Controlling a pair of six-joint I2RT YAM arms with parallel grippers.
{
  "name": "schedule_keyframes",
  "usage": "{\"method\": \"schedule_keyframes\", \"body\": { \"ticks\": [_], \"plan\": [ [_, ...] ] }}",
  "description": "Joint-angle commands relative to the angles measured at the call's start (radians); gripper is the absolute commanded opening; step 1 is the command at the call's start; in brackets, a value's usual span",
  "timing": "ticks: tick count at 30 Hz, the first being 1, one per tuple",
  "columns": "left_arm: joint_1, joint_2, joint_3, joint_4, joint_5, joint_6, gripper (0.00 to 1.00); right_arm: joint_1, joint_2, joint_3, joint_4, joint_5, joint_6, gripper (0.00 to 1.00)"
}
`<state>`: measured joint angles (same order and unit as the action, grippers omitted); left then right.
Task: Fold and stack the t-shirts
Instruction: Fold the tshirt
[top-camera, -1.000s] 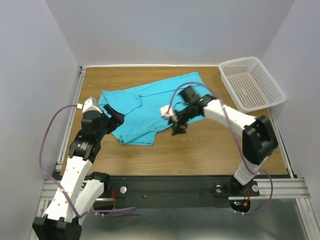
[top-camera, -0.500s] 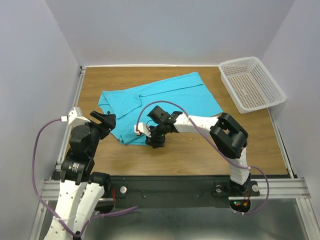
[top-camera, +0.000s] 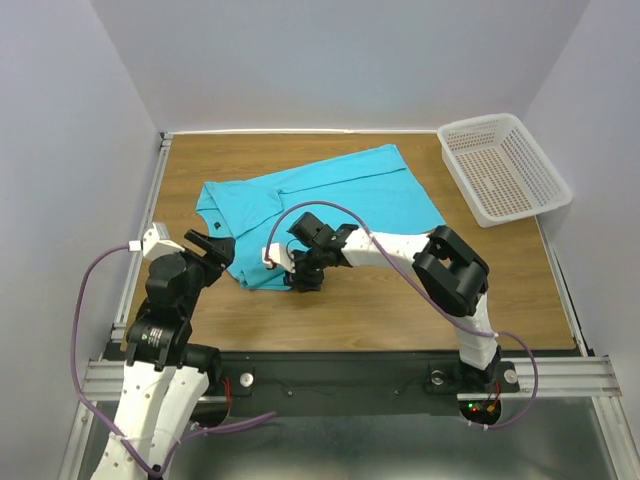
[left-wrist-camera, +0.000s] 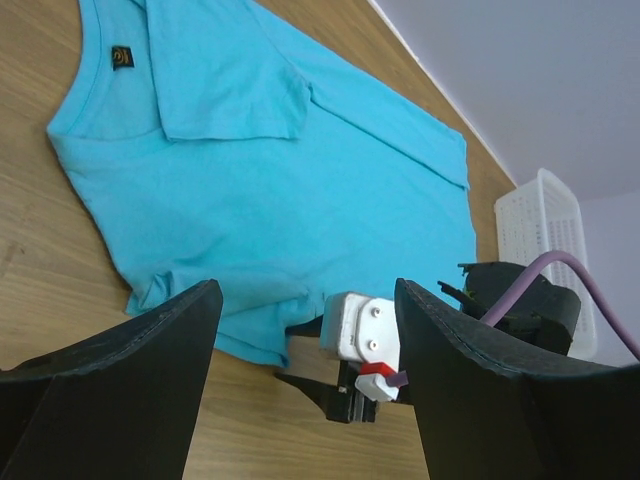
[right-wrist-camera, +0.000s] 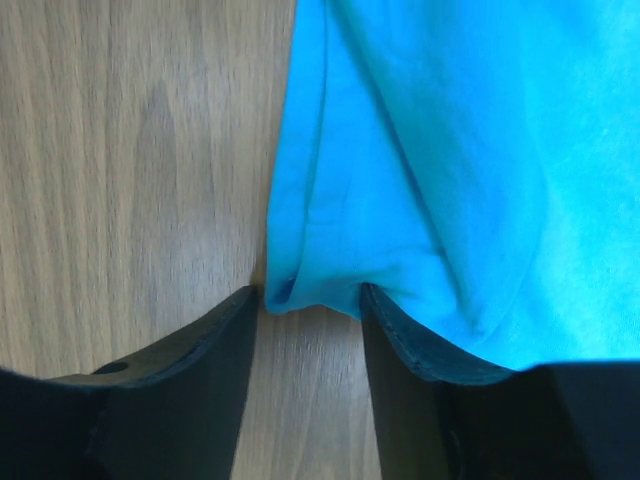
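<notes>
One turquoise t-shirt (top-camera: 330, 195) lies spread on the wooden table, its neck label (left-wrist-camera: 121, 57) toward the far left and one sleeve folded in. My right gripper (top-camera: 303, 280) is down at the shirt's near hem. In the right wrist view its fingers (right-wrist-camera: 210, 330) stand apart with the hem corner (right-wrist-camera: 300, 270) between the tips, the cloth (right-wrist-camera: 440, 150) touching both but not pinched flat. My left gripper (top-camera: 212, 247) hovers open and empty beside the shirt's near-left edge. Seen from the left wrist, the left gripper (left-wrist-camera: 305, 300) frames the shirt (left-wrist-camera: 280, 180) and the right gripper (left-wrist-camera: 355, 370).
A white perforated basket (top-camera: 505, 165) stands at the back right corner of the table, also seen as the basket (left-wrist-camera: 545, 220) in the left wrist view. Bare wood (top-camera: 400, 310) runs along the near edge. Metal rails border the table's left and near sides.
The right arm has swung left and come down onto the shirt's near hem, its jaws narrowing around the corner. The left arm has drawn back slightly toward its base, still open.
</notes>
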<state>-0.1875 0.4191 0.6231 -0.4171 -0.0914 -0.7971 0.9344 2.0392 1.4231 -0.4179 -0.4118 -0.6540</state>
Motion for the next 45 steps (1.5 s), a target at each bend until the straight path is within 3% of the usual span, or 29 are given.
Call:
{"method": "schedule_keyframes", "body": {
  "ticks": [1,7,11,16,26,30,33,37,45],
  "plan": [
    [0.007,-0.031,-0.029,0.021,0.042,-0.050,0.81,0.026,0.035,0.020,0.031,-0.019,0.025,0.45],
    [0.008,-0.072,-0.098,0.014,0.085,-0.118,0.80,0.029,0.003,-0.036,0.030,-0.018,0.022,0.11],
    [0.008,-0.088,-0.163,0.020,0.156,-0.175,0.80,0.027,-0.088,-0.127,0.028,-0.007,-0.021,0.01],
    [0.008,-0.034,-0.232,0.061,0.278,-0.218,0.78,0.027,-0.215,-0.234,0.011,-0.016,-0.114,0.01],
    [0.005,0.153,-0.293,0.116,0.435,-0.183,0.73,0.027,-0.243,-0.288,-0.048,-0.078,-0.214,0.01],
    [0.005,0.199,-0.281,0.110,0.401,-0.180,0.74,0.027,-0.257,-0.286,-0.078,-0.111,-0.266,0.01],
    [0.006,0.265,-0.258,0.066,0.267,-0.221,0.75,0.027,-0.252,-0.279,-0.087,-0.125,-0.282,0.01],
    [0.007,0.346,-0.260,0.126,0.243,-0.243,0.75,0.027,-0.244,-0.274,-0.088,-0.116,-0.289,0.01],
    [0.008,0.431,-0.252,0.069,0.101,-0.313,0.73,0.026,-0.243,-0.259,-0.091,-0.108,-0.286,0.01]
  ]
}}
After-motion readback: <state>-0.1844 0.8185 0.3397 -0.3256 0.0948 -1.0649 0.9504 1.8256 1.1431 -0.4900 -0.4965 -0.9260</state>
